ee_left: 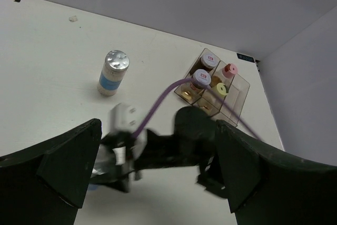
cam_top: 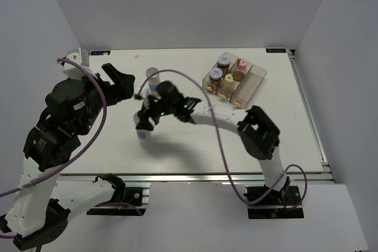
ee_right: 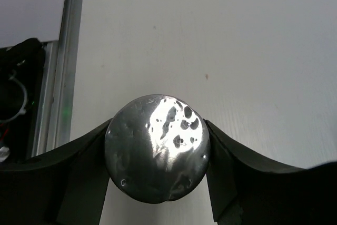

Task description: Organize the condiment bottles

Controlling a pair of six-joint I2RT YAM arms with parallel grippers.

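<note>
My right gripper point(cam_top: 144, 123) is shut on a silver-lidded white/blue bottle point(cam_top: 143, 134) at the table's middle left; the right wrist view shows its lid point(ee_right: 157, 154) held between both fingers point(ee_right: 158, 130). A second silver-lidded bottle point(cam_top: 152, 77) stands upright farther back, also in the left wrist view point(ee_left: 113, 72). Two dark brown bottles point(cam_top: 223, 61) point(cam_top: 215, 75), a pink-lidded one point(cam_top: 241, 66) and a pale yellow one point(cam_top: 228, 82) stand in the tray point(cam_top: 253, 82). My left gripper point(cam_top: 126, 84) is open and empty point(ee_left: 155, 167), left of the standing bottle.
The clear three-slot tray sits at the back right, also in the left wrist view point(ee_left: 239, 90); its right slot holds no bottle. The right arm point(cam_top: 224, 119) stretches across the table's middle. A metal rail point(cam_top: 310, 116) runs along the right edge. Walls enclose the table.
</note>
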